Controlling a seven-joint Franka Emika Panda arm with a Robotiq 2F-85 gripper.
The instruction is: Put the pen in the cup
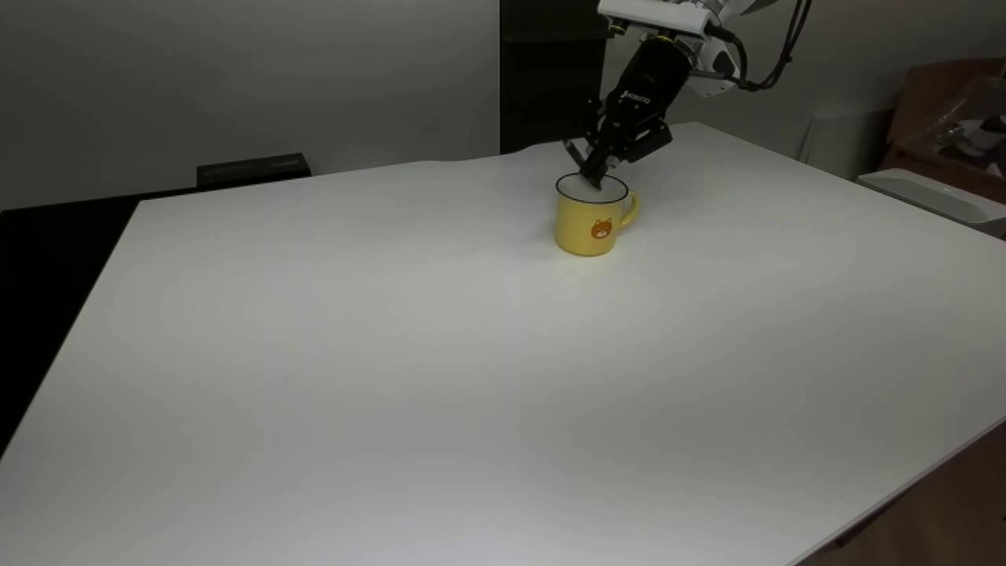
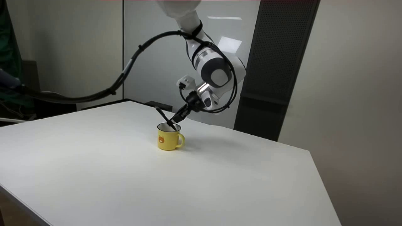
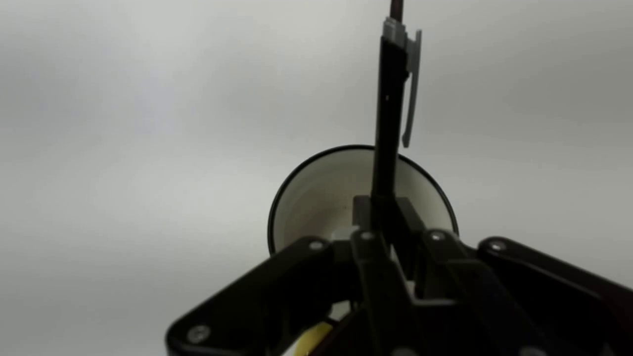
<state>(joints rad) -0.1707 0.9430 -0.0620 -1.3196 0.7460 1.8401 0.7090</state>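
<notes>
Pinching the dark pen point(image 3: 389, 113) between its fingertips point(image 3: 362, 210), the black gripper point(image 3: 385, 212) leans in over the mouth of the yellow cup point(image 1: 583, 224). The pen sits at a tilt: its upper end, with a grey clip point(image 3: 411, 94), sticks out past the fingertips, and its lower end point(image 2: 174, 128) shows within the cup's opening from where I stand. How deep it reaches, I can't tell. The cup stands upright on the white table point(image 1: 393, 354), dark-rimmed and pale inside, with an orange animal face point(image 1: 601, 229) on its front and its handle point(image 1: 633, 207) on the same side as the arm. Up from the gripper runs the white arm point(image 2: 189, 23), and a thick black cable point(image 2: 138, 51) loops away from it. Beyond the table's far edge I can see a low dark box point(image 1: 253, 170) and a tall dark panel point(image 2: 276, 69); near another edge lies a pale tray point(image 1: 935, 195).
</notes>
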